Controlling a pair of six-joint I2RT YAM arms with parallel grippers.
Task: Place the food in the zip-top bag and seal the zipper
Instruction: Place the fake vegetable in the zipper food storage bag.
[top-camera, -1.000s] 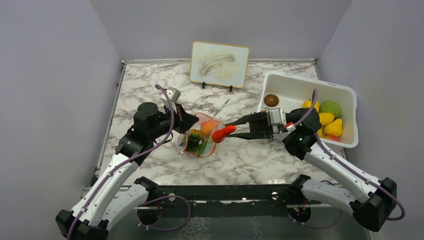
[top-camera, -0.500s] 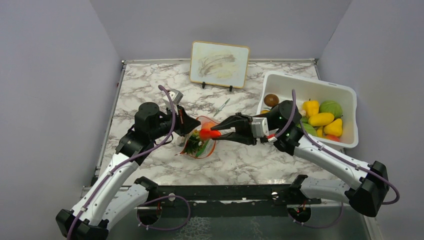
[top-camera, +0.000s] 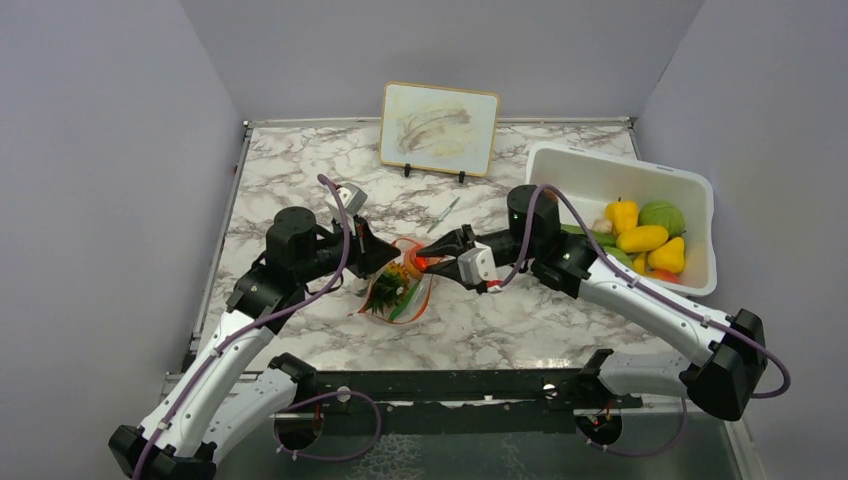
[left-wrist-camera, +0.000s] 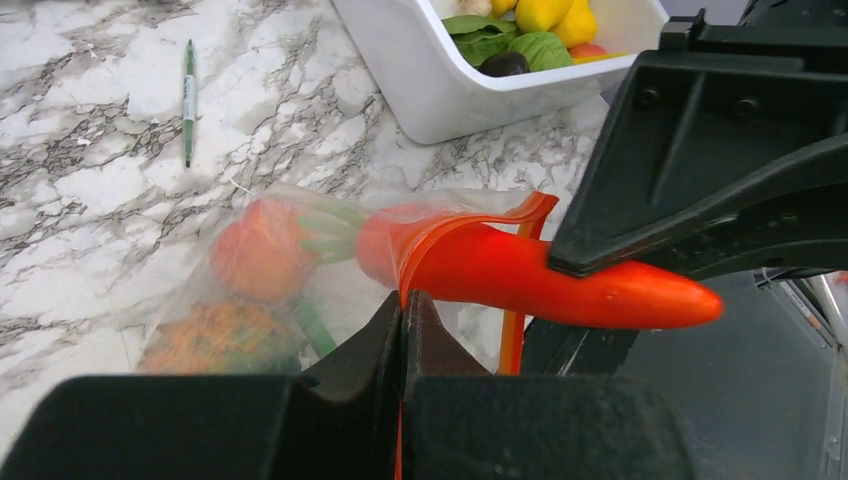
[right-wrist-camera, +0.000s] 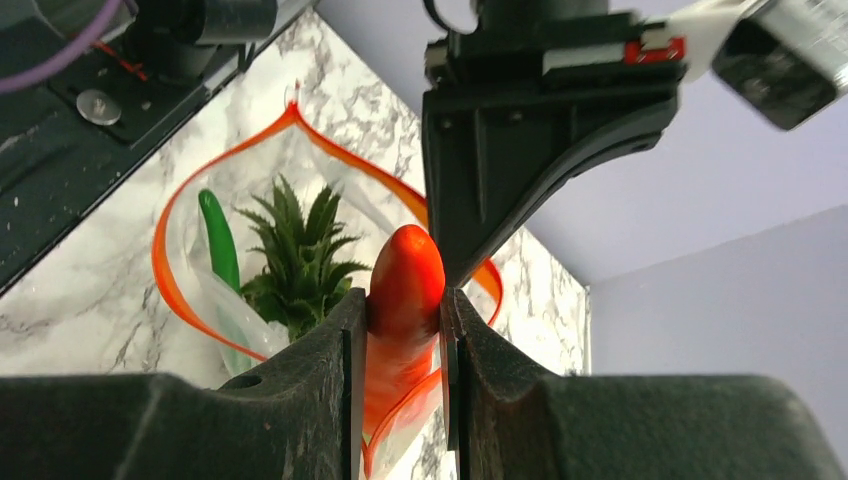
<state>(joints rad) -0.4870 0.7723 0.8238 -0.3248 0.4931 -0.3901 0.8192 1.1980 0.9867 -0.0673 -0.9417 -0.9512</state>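
Since the earlier frames, the right gripper (top-camera: 432, 256) has been carried leftward, away from the white bin (top-camera: 600, 172), to the mouth of the zip-top bag (top-camera: 398, 292). The red pepper (right-wrist-camera: 403, 285) it holds has been brought from outside the bag into the opening. The pepper is pinched between the two right fingers, which are set partly closed around its body. Its thick end is seen past the zipper (right-wrist-camera: 165, 250), inside the mouth, while the pointed end is left outside, toward the right wrist.

The left gripper (left-wrist-camera: 403, 300) is pressed together on the near rim of the bag, with the red-orange strip clamped between its fingers. By this grip the mouth is held open as a wide loop, as seen from the right wrist.

The bag is set on the marble table (top-camera: 300, 170) between the two arms, to the left of the bin. A spiky pineapple (right-wrist-camera: 300, 262), a green pod (right-wrist-camera: 218, 238) and an orange round fruit (left-wrist-camera: 255, 262) are seen inside it. Yellow peppers (top-camera: 640, 238) and other pieces are left in the bin. A thin pen (left-wrist-camera: 187, 100) is laid on the table behind the bag, apart from it. A framed board (top-camera: 440, 128) is propped at the far edge.
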